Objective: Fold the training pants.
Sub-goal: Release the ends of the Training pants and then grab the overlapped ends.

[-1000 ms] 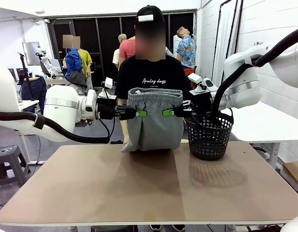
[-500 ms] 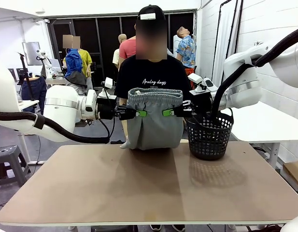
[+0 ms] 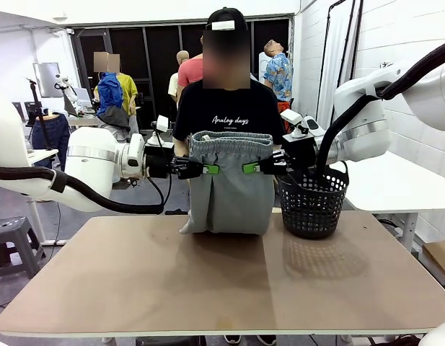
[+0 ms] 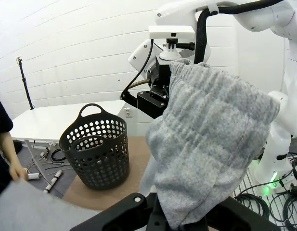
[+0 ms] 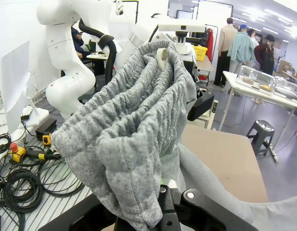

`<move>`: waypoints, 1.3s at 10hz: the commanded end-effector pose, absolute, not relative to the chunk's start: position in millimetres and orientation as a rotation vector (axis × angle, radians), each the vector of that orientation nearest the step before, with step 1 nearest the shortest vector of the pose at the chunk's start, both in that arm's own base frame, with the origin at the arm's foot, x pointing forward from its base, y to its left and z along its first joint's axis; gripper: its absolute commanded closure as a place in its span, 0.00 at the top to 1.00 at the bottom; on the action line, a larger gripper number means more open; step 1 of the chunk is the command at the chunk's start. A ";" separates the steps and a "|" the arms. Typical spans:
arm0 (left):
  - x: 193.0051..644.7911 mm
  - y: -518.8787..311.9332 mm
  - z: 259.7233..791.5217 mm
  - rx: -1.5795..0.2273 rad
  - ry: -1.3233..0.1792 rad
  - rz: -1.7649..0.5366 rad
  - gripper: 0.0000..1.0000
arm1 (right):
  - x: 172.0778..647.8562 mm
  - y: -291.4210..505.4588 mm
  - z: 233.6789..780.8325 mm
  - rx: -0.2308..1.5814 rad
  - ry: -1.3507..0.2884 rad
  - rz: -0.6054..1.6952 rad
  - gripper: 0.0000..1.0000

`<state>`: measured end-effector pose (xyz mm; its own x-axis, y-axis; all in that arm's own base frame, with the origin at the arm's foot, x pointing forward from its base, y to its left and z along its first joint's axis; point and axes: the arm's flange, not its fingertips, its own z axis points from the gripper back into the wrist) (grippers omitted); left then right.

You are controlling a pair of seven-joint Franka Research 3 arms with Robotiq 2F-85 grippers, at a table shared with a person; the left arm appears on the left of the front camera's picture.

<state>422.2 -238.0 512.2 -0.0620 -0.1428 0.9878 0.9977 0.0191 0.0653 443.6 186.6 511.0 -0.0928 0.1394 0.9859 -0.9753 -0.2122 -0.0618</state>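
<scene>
The light grey training pants (image 3: pixel 229 184) hang waistband-up over the table's far edge, stretched between both grippers. My left gripper (image 3: pixel 210 169) is shut on the waistband's left side, my right gripper (image 3: pixel 251 169) shut on its right side. The legs hang down and their lower end touches the table (image 3: pixel 222 288). In the left wrist view the gathered fabric (image 4: pixel 206 139) bunches between my fingers. In the right wrist view the waistband folds (image 5: pixel 134 125) rise from the jaws, with a drawstring tip at the top. A person (image 3: pixel 226 108) stands right behind the pants.
A black mesh basket (image 3: pixel 312 202) stands on the table's far right, close to my right gripper; it also appears as the basket (image 4: pixel 95 151) in the left wrist view. A white side table (image 3: pixel 395 184) is at the right. A grey stool (image 3: pixel 9 241) sits left.
The pants' lower end has dropped lower and drawn in under the waistband. The person's hand near the lower left of the pants has pulled away. Both grippers hold still.
</scene>
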 end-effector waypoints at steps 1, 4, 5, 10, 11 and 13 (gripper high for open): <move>421.4 -239.9 516.0 -1.064 -1.176 -1.288 0.00 | 442.0 185.8 509.6 1.232 -1.075 1.479 0.00; 421.4 -239.9 516.0 -1.064 -1.176 -1.288 0.00 | 442.0 185.8 509.6 1.232 -1.075 1.479 0.00; 421.4 -239.9 516.0 -1.064 -1.176 -1.288 0.00 | 442.0 185.8 509.6 1.232 -1.075 1.479 0.00; 421.4 -239.9 516.0 -1.064 -1.176 -1.288 0.00 | 442.0 185.8 509.6 1.232 -1.075 1.479 0.00; 421.4 -239.9 516.0 -1.064 -1.176 -1.288 0.00 | 442.0 185.8 509.6 1.232 -1.075 1.479 0.00; 421.4 -239.9 516.0 -1.064 -1.176 -1.288 0.00 | 442.0 185.8 509.6 1.232 -1.075 1.479 0.00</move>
<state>422.1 -238.2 512.2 -0.0621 -0.1429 0.9878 0.9977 0.0186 0.0654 443.6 186.6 511.0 -0.0928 0.1394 0.9859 -0.9753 -0.2122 -0.0618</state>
